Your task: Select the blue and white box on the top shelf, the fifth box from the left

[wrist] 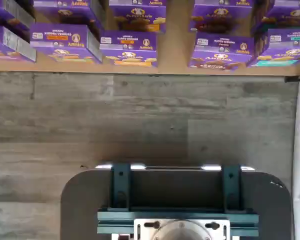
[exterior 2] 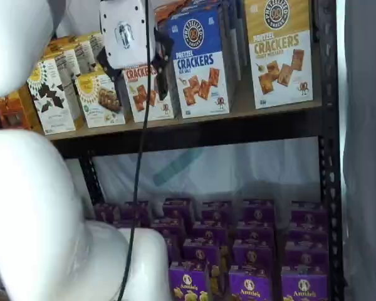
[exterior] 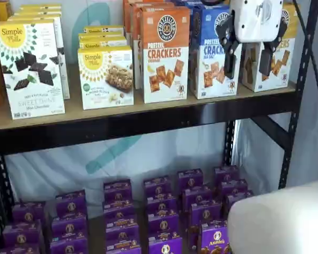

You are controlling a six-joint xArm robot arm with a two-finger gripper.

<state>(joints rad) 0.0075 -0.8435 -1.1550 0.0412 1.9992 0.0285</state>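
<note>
The blue and white pretzel crackers box (exterior: pixel 209 53) stands on the top shelf between an orange crackers box (exterior: pixel 166 53) and a yellow one (exterior: pixel 278 63). It also shows in a shelf view (exterior 2: pixel 197 63). My gripper (exterior: pixel 247 71) hangs from the top edge in front of the shelf. It is open and empty, with a plain gap between its black fingers (exterior: pixel 230 61). In that shelf view it overlaps the blue box's right edge and the yellow box. In a shelf view my gripper (exterior 2: pixel 138 88) appears left of the blue box, over the orange box.
Simple Mills boxes (exterior: pixel 29 69) fill the left of the top shelf. Several purple Annie's boxes (exterior: pixel 164 211) sit on the low shelf, and show in the wrist view (wrist: pixel 127 47) beyond grey wood flooring (wrist: pixel 140 115). The dark mount with teal brackets (wrist: pixel 175 200) shows there. The black shelf upright (exterior: pixel 302 79) stands at the right.
</note>
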